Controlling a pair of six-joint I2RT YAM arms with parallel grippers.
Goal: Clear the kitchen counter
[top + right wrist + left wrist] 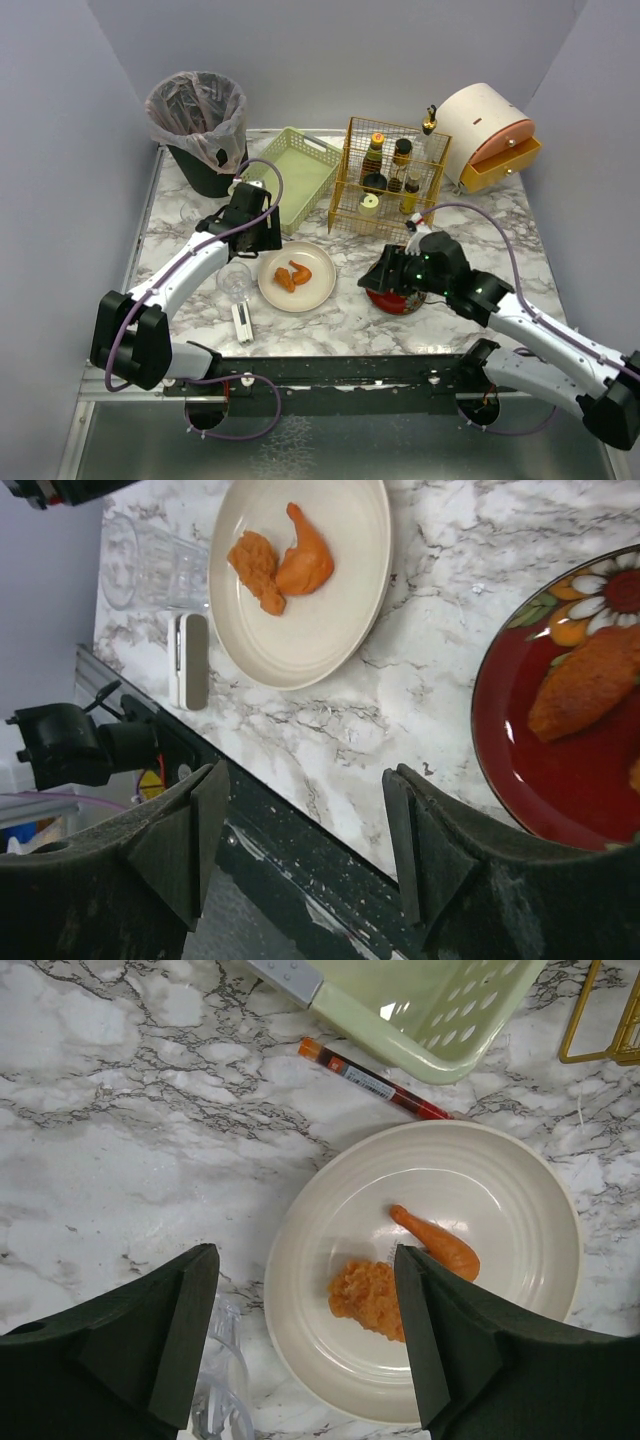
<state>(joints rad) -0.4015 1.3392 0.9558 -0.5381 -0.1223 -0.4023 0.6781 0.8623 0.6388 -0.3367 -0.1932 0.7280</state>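
Two arms reach over the kitchen counter, the white marbled top that fills the floor of the booth, with the arm bases at its 6 o'clock edge. The left gripper hangs over the middle left of the counter, jaws wide apart and nothing between them. Below it lie the 9 o'clock rim of a cream plate and, just outside that rim, a clear glass. On the plate a carrot-like piece and a crumbly orange lump sit touching. A red tube lies on the marble between the plate and a pale green tray at the plate's 12 o'clock.

The right gripper hovers at the cream plate's 3 o'clock, above a red flowered plate that carries a browned orange piece. Its jaws stand open too, gripping nothing. A small white device lies at 7 o'clock of the cream plate, near the counter's front rail.

Along the far side, from 10 to 2 o'clock, stand a black bin with a pale liner, the tray, a gold wire basket holding bottles, and a round cream box with a yellow drawer pulled out.
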